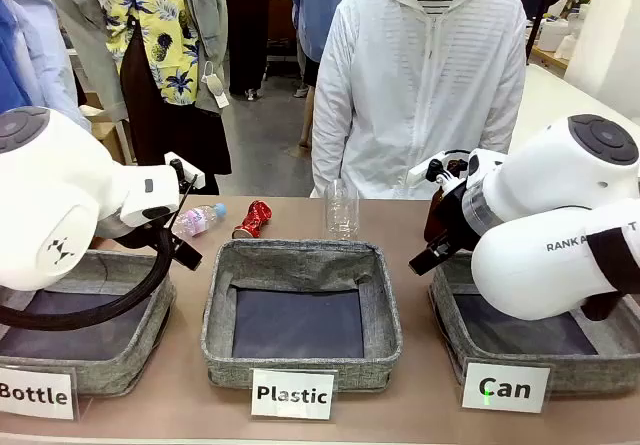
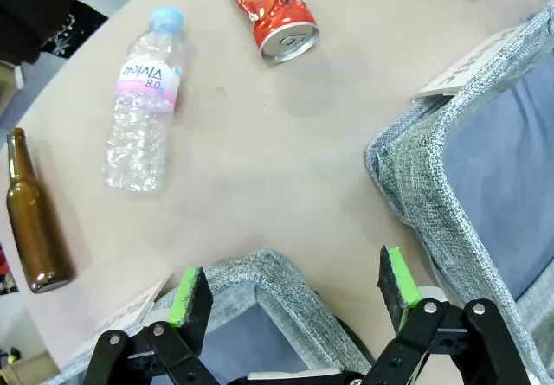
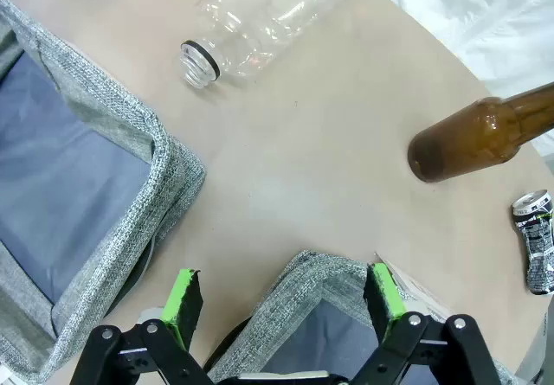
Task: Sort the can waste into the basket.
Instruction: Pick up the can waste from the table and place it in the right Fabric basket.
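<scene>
Tan table (image 1: 400,417), crushed red can (image 1: 252,219), people (image 1: 420,85) behind

I saw the crushed shiny red metal can (image 1: 252,219) lying sideways on the table, the dented black metal can (image 3: 537,240) beyond the square grey woven "Can" basket (image 1: 590,373).
</scene>
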Available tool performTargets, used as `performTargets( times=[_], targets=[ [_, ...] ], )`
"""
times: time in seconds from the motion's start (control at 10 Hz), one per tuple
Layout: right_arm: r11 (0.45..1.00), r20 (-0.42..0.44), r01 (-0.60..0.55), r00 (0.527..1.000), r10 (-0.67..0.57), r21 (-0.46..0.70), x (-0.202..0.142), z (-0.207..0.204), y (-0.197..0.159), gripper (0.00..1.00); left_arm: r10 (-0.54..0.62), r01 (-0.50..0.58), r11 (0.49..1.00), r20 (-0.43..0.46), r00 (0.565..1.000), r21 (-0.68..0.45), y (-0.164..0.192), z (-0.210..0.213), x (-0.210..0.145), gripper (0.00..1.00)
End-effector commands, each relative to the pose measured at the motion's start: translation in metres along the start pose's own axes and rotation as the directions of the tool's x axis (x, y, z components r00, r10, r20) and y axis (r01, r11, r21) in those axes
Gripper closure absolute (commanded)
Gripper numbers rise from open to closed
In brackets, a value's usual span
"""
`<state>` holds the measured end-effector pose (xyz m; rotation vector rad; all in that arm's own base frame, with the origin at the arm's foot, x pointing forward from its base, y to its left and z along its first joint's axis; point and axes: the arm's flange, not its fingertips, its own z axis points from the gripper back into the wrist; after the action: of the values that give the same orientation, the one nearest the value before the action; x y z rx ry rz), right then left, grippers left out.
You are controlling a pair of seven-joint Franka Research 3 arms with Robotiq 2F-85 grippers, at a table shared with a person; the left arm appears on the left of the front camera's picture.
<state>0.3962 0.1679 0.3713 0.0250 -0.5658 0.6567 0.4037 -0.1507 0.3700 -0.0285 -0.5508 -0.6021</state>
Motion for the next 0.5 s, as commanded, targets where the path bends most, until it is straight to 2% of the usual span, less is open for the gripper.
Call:
performTargets(
  times=[0.0, 0.4],
  targets=[
    [1.0, 0.0, 0.0, 1.0, 0.0, 0.0, 0.0, 0.0, 0.0, 0.0, 0.0, 0.0, 1.0, 0.0, 1.0, 0.0, 0.0, 0.0, 0.0, 0.0],
    [1.0, 0.0, 0.0, 1.0, 0.0, 0.0, 0.0, 0.0, 0.0, 0.0, 0.0, 0.0, 1.0, 0.0, 1.0, 0.0, 0.0, 0.0, 0.0, 0.0]
  ],
)
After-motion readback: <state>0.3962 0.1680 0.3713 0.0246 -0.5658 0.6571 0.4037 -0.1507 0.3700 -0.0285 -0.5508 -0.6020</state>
